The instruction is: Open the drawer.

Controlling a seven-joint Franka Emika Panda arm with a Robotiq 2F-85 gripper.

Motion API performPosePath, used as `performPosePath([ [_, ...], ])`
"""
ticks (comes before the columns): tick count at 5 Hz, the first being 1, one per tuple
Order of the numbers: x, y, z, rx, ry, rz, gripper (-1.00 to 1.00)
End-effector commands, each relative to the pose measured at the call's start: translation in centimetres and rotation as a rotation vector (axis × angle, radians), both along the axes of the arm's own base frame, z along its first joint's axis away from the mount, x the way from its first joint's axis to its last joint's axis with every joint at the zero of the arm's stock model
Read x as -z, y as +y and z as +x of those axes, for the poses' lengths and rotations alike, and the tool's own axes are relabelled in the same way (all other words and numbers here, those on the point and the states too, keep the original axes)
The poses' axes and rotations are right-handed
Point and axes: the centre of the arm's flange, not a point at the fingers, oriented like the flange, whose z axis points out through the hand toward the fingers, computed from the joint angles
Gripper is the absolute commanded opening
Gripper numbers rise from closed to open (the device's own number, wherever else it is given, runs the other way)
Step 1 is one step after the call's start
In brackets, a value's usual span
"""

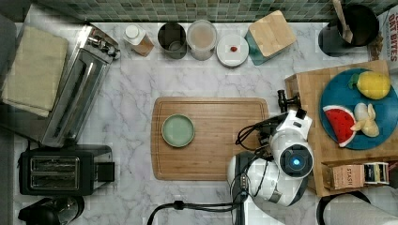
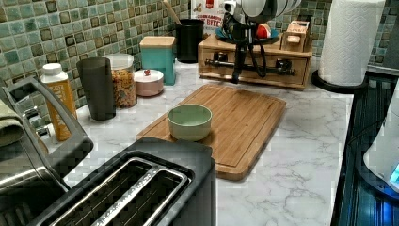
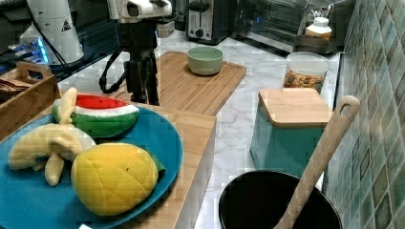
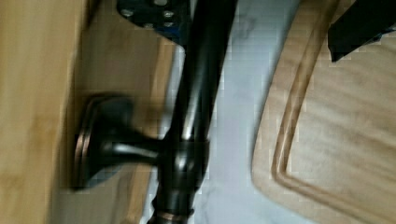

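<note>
Scanning the top view left to right: white marble counter (image 1: 131,93) under a green mosaic-tile wall (image 1: 187,9), toaster oven (image 1: 80,84) and black toaster (image 1: 61,171) at the top view's left, then jars along the wall, bamboo cutting board (image 1: 211,138) with a green bowl (image 1: 178,130) mid-counter, then the white arm, then a wooden box carrying a blue plate (image 1: 338,89) of toy fruit at the top view's right. Drawer (image 2: 256,70) sits in that box's front, looks closed, black bar handle (image 2: 249,66) running across it. Gripper (image 2: 237,70) hangs down at the handle between board and box.

Left view adds the paper towel roll (image 2: 350,40) and the drawer face. Right view has the plate up close, watermelon (image 3: 95,114) and yellow fruit (image 3: 114,176), plus a black pot with a wooden spoon (image 3: 320,157). Wrist view gives the handle bar and its round mount against the wood, board edge beside it; a finger (image 4: 154,14) sits against the bar, the other one well apart from it, so jaws open around the handle, not clamped.
</note>
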Motion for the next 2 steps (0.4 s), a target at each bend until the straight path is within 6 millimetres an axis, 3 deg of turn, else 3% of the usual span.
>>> performPosePath([
  [1,4.2,-2.2,0.4,0.029,0.018,0.01,1.0],
  [2,3.1,-1.3,0.7,0.053,0.072,0.023,1.0],
])
